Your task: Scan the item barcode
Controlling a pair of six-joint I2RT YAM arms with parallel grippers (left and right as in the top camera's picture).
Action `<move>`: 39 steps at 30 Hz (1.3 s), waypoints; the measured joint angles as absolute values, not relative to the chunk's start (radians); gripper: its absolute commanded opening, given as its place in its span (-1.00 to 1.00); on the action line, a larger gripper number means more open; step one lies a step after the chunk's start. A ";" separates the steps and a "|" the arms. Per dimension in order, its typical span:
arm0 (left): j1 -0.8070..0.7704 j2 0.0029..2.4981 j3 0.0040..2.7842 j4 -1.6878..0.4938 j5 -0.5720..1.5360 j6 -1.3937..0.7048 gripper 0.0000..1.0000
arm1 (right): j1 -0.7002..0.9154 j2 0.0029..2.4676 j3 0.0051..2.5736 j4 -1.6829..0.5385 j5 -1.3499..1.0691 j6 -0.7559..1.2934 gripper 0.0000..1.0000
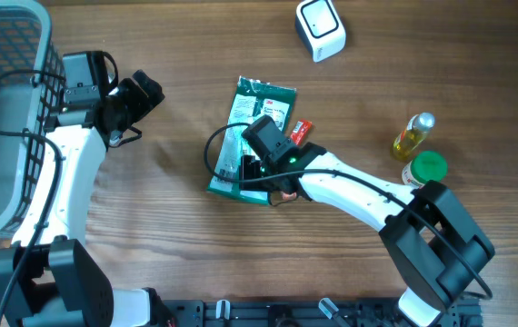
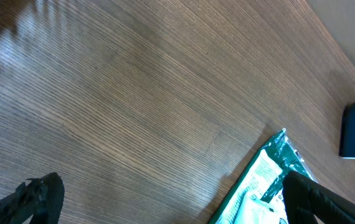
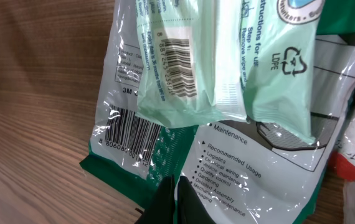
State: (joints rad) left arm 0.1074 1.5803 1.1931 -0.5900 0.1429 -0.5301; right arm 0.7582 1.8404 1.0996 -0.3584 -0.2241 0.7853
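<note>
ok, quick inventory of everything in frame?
packets: two, a small pale-green one on a larger green and clear one, table centre, barcodes facing up
scanner: one, white box (likely the scanner), far side, right of centre
red item: one, red, beside the larger packet's right edge
bottle: one, yellow with a silver cap, right side
jar: one, green lid, next to the bottle
basket: one, grey mesh, far left corner
table: one, brown wood
left tool: one, black, open, over bare table left of the packets
right tool: one, black, shut, over the larger packet's printed face; cannot tell whether it pinches it
</note>
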 measured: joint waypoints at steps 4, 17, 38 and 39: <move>0.107 1.580 1.193 -0.590 0.143 -0.530 1.00 | 0.765 1.840 1.100 -0.367 -0.223 0.785 -0.91; 0.107 1.580 1.193 -0.590 0.143 -0.530 1.00 | 0.778 1.840 1.095 -0.387 -0.212 0.785 -0.91; 0.107 1.580 1.193 -0.590 0.143 -0.530 1.00 | 0.778 1.841 1.028 -0.395 -0.129 0.830 -0.91; 0.107 1.580 1.193 -0.590 0.143 -0.530 1.00 | 0.778 1.841 1.028 -0.395 -0.129 0.830 -0.91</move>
State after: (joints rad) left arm 0.1074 1.5803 1.1931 -0.5900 0.1429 -0.5301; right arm 0.7784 1.8412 1.0279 -0.3950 -0.1291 0.8299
